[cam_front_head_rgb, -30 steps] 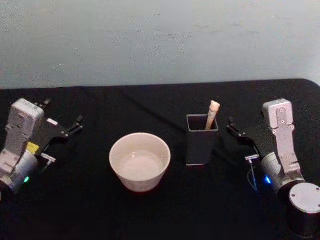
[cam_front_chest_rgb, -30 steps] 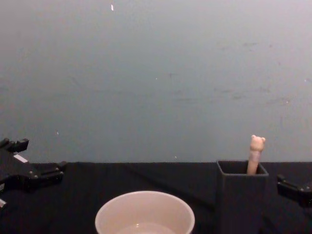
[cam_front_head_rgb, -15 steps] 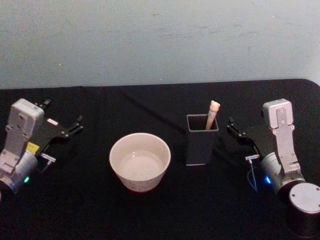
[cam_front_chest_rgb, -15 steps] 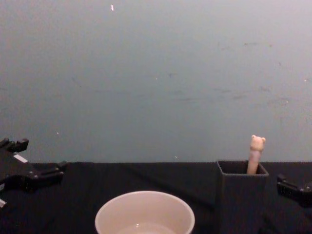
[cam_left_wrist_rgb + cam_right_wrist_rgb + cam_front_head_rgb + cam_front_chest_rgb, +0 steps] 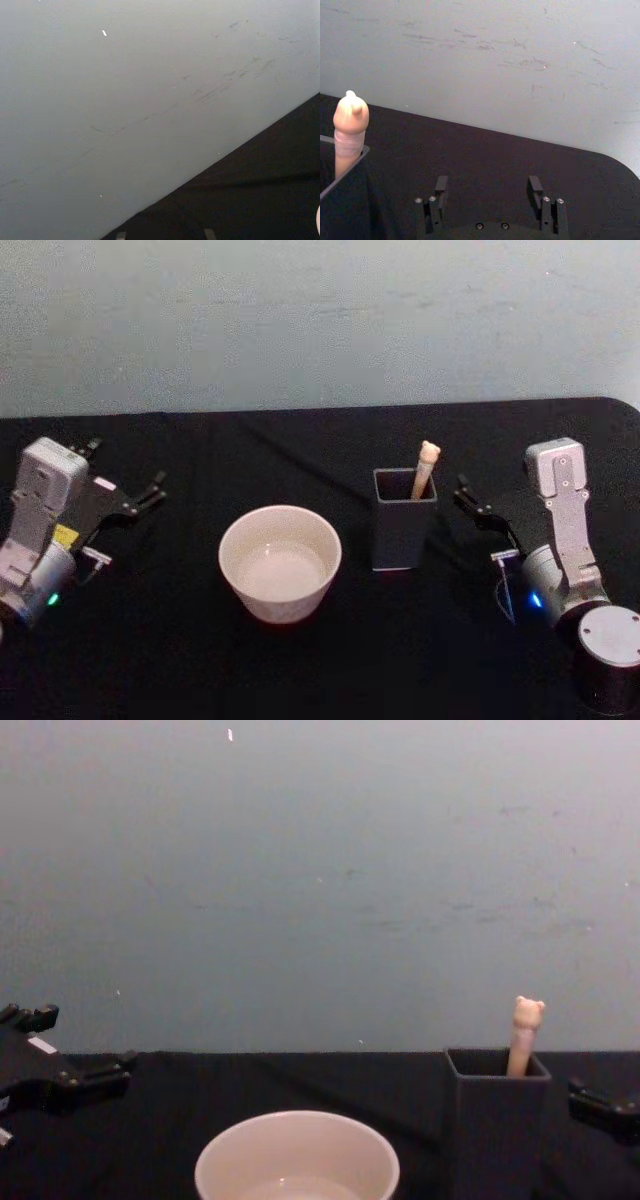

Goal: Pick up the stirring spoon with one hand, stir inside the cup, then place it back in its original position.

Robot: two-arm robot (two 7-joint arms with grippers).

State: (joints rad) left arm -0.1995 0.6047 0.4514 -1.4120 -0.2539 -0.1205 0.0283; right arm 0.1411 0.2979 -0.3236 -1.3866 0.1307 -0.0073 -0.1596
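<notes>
Beige stirring spoon (image 5: 424, 470) upright in holder (image 5: 402, 530) — cup (image 5: 280, 562) beside.

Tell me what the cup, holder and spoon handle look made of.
Cup: cream, smooth, thin rim with a soft sheen; ceramic or plastic, can't tell which.
Holder: dark grey, matte, thin flat walls; likely plastic.
Spoon handle: beige, matte, moulded bear head on top; looks like plastic or silicone.

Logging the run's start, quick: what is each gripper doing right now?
Left gripper: open, holding nothing, left of the cup.
Right gripper: open, holding nothing, beside the holder with the stirring spoon standing in it.
</notes>
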